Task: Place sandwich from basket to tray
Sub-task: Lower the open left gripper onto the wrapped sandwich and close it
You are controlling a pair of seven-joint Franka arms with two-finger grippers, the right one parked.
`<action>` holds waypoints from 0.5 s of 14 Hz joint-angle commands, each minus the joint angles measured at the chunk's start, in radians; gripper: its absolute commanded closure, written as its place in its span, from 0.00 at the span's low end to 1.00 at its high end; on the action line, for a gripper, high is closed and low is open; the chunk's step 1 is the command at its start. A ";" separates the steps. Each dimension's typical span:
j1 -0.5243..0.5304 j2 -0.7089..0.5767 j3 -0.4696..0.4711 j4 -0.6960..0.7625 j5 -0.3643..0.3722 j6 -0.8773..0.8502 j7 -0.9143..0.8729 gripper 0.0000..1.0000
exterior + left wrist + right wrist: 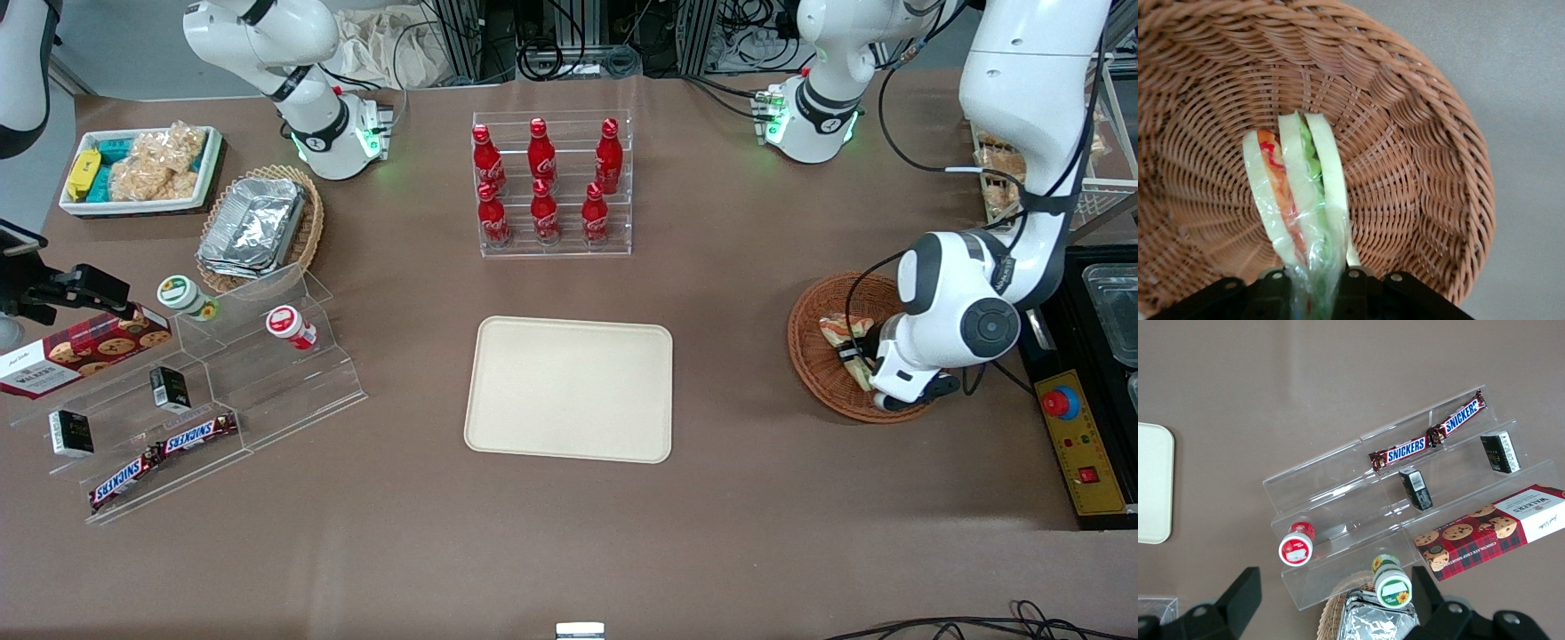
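Fingers: they are mostly shut and still closing; the gripper (pixel 867 378) sits low inside the basket (pixel 813 351) with the sandwich's wrapper running in at its base. The brown table (pixel 569 533) carries the tray (pixel 569 388) bare toward the centre, positioned to receive. The sandwich (pixel 1298 193) stands on edge in the basket, layers exposed, presumably so the fingers can straddle its width

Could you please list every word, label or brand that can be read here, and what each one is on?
"SNICKERS": two candy bars on the clear stepped stand.
"WALKERS": cookie box.
Coca-Cola script: red bottles, too small to read surely.
Small black boxes and jar lids: unreadable.
The gripper at the sandwich in the basket: no text.
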 commanded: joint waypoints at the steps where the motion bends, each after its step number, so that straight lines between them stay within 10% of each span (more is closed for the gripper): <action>1: -0.011 -0.019 -0.009 0.142 0.009 -0.180 -0.016 0.99; 7: -0.068 -0.043 -0.009 0.475 0.008 -0.481 -0.014 0.99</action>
